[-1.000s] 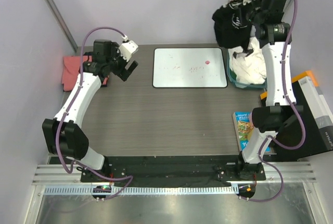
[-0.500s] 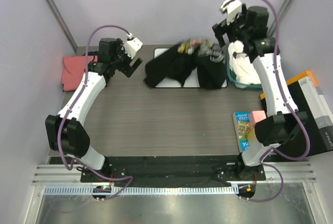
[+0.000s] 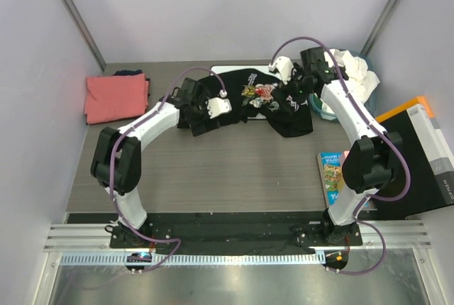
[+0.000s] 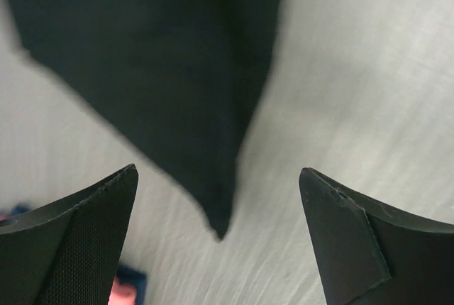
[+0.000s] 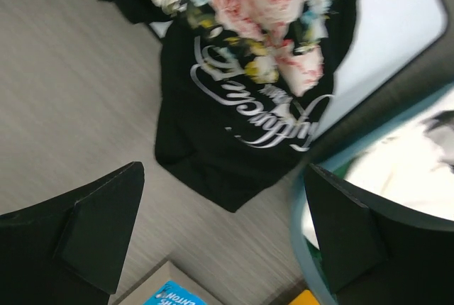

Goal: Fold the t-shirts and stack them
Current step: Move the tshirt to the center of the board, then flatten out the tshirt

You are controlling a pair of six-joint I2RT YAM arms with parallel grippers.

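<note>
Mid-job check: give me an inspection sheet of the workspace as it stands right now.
Surface: dark wood-grain table; white board mostly covered.
Job's things: black t-shirt rumpled, print up, over the board; coral-pink t-shirt folded at far left; white t-shirts heaped in the teal bin.
Clutter: book and black-and-orange box at the right edge.
Grippers: left gripper open over the black shirt's edge; right gripper open above its print; neither holds anything.
Cables: purple cables arch above the arms.
Surroundings: plain walls; metal rail at the near edge.

The grey tabletop (image 3: 227, 170) carries a black tee (image 3: 287, 122) crumpled beneath both jaws. A folded coral-pink tee (image 3: 113, 98) lies left of them.
</note>
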